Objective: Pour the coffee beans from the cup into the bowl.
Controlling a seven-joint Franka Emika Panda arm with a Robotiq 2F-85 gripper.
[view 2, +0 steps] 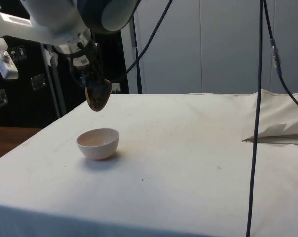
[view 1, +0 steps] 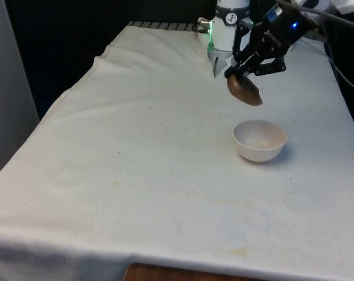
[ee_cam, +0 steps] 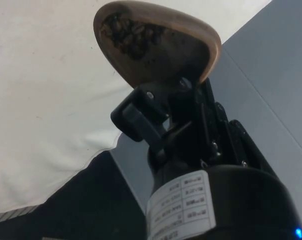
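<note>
My arm reaches down over the white-clothed counter (view 1: 136, 175), black pincer (view 1: 242, 69) clamped on the tilted brown wooden cup (view 1: 244, 89), coffee beans (ee_cam: 132, 34) inside. Cup hangs above and just behind the white round bowl (view 1: 259, 140), not touching.

1. Worktop is covered in a white cloth (view 1: 142, 175), kinda wrinkled and faintly stained.
2. Black curtains (view 1: 77, 35) hang behind the far end.
3. Side view has a pale wall (view 2: 218, 44), dark cabinets (view 2: 20, 94), and black cables (view 2: 260, 123) dangling.
</note>
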